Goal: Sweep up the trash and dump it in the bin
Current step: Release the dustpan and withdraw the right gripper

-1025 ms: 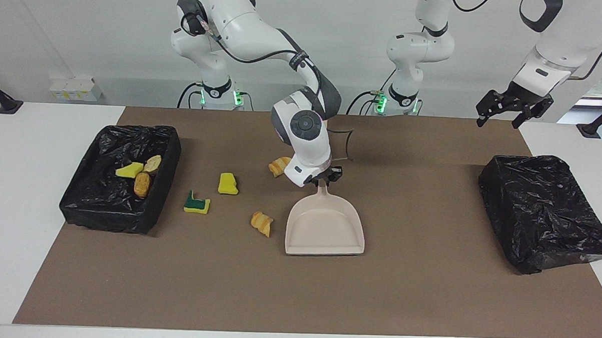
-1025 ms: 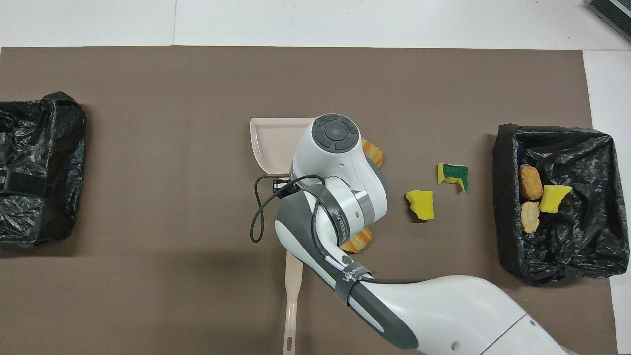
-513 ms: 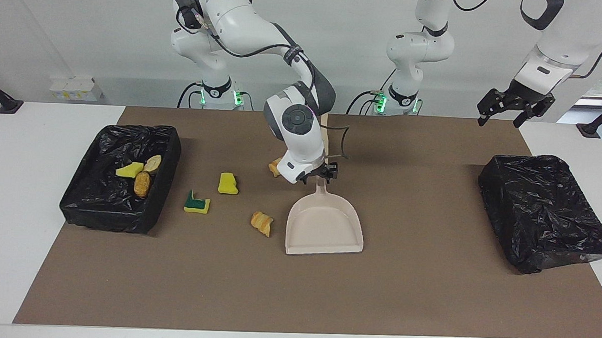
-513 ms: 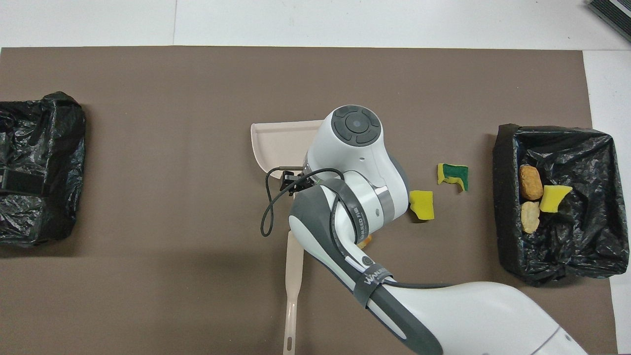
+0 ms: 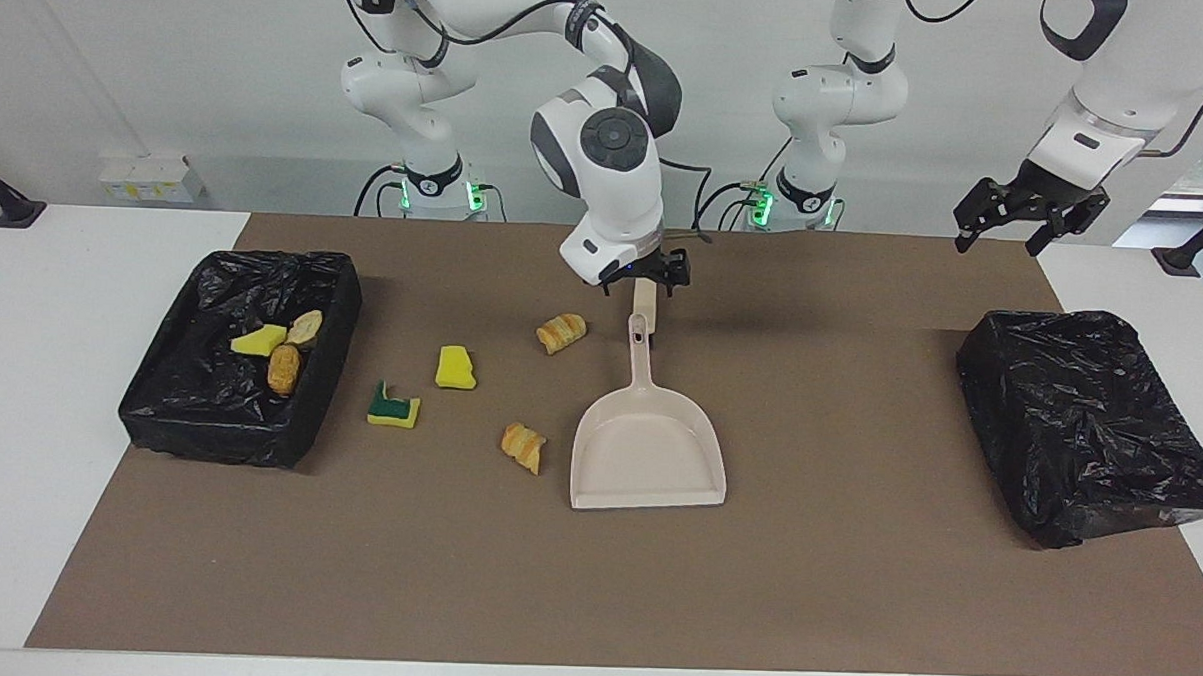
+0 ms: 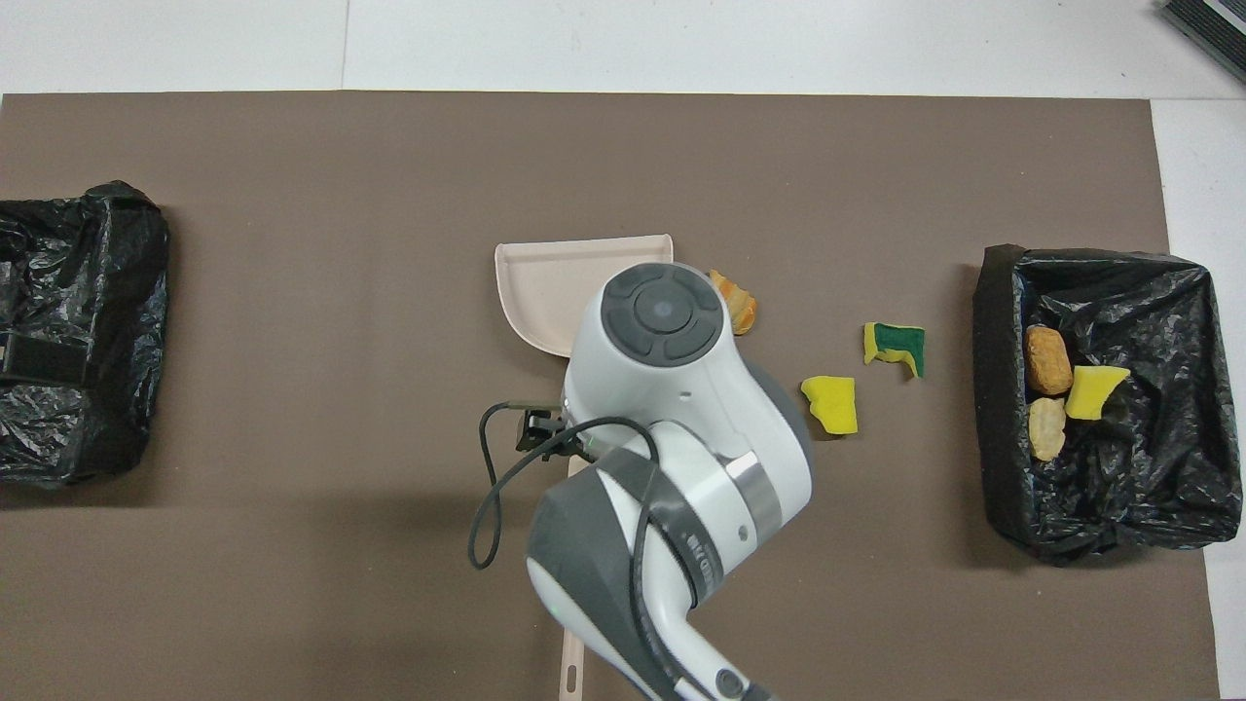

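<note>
My right gripper (image 5: pixel 647 274) hangs open over the beige brush handle (image 5: pixel 645 303), just above the tip of the beige dustpan's handle, holding nothing. The dustpan (image 5: pixel 648 450) (image 6: pixel 550 287) lies flat on the brown mat. Loose trash lies beside it toward the right arm's end: two bread-like pieces (image 5: pixel 562 333) (image 5: pixel 524 447), a yellow sponge bit (image 5: pixel 455 367) (image 6: pixel 830 404) and a green-backed one (image 5: pixel 394 406) (image 6: pixel 896 346). The black-lined bin (image 5: pixel 337 314) (image 6: pixel 993 389) holds three scraps. My left gripper (image 5: pixel 1026 215) waits open, raised over the left arm's end of the table.
A second box wrapped in black plastic (image 5: pixel 1089 425) (image 6: pixel 78 331) sits at the left arm's end of the mat. The brush's long handle (image 6: pixel 572 672) runs from the dustpan toward the robots. My right arm's wrist hides much of the dustpan in the overhead view.
My right gripper opened, let go of the dustpan's handle, rose and drew back toward the robots. The dustpan stayed flat on the mat. The left arm barely moved.
</note>
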